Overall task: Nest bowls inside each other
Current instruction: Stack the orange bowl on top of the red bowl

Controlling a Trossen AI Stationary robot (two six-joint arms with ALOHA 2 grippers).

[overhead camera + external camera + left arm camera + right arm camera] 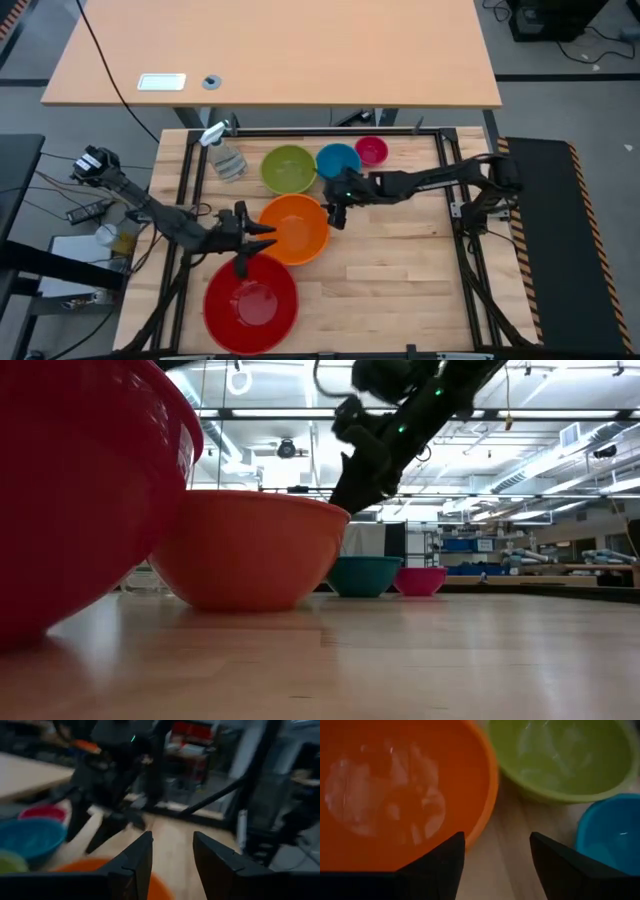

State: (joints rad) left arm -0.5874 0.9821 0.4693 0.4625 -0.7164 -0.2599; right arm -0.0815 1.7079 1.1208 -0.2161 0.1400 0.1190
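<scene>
Nearest, at lower centre of the high view: red bowl (251, 300), nothing inside, left gripper (252, 243) part open at its upper rim. Just above, touching: orange bowl (295, 229), empty, right gripper (336, 213) spread beside its right rim. Farther up, in a row: lime green bowl (288, 168), blue bowl (338, 161), magenta-pink bowl (371, 150), each empty, none nested.

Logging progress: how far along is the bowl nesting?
Nothing is nested yet. All five glossy plastic bowls sit separately: red, orange, lime green, blue, magenta-pink. The right pincer is open at the orange bowl's rim; left pincer part open opposite.
</scene>
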